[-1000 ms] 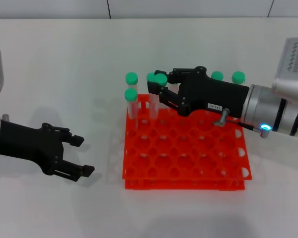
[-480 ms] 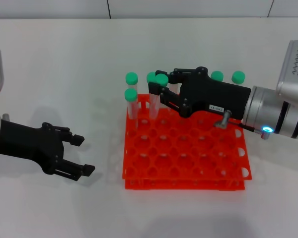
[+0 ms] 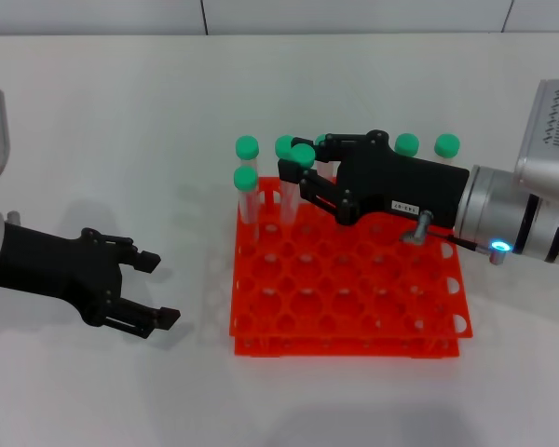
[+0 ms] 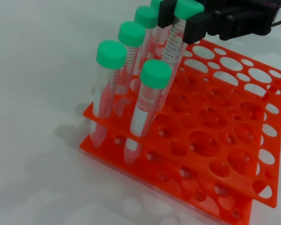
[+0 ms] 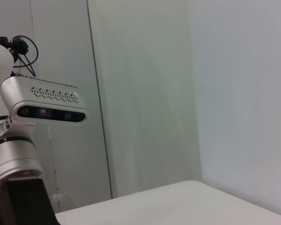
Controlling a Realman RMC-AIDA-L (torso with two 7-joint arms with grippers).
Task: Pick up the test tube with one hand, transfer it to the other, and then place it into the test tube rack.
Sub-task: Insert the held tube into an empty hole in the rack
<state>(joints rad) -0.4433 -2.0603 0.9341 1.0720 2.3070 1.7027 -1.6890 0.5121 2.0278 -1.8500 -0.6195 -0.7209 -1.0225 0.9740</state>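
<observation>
Holding several green-capped tubes, apparently seven, the rack [image 3: 354, 279] stands.

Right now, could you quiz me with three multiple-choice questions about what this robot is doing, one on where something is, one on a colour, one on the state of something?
1. Where is the right gripper?
A. Over the far-left part of the test tube rack
B. Resting on the bare table beside the rack
C. Out of sight

2. What colour is the cap of the test tube that this gripper holds?
A. Blue
B. Green
C. White

3. How is the left gripper?
A. Shut on a tube
B. Open and holding nothing
C. Pressed into the rack

Answers:
1. A: the head view shows it above the rack's far-left holes, among the standing tubes.
2. B: the left wrist view shows a green cap just above the black fingers.
3. B: the head view shows its fingers spread apart over the table, left of the rack, with nothing between them.
</observation>
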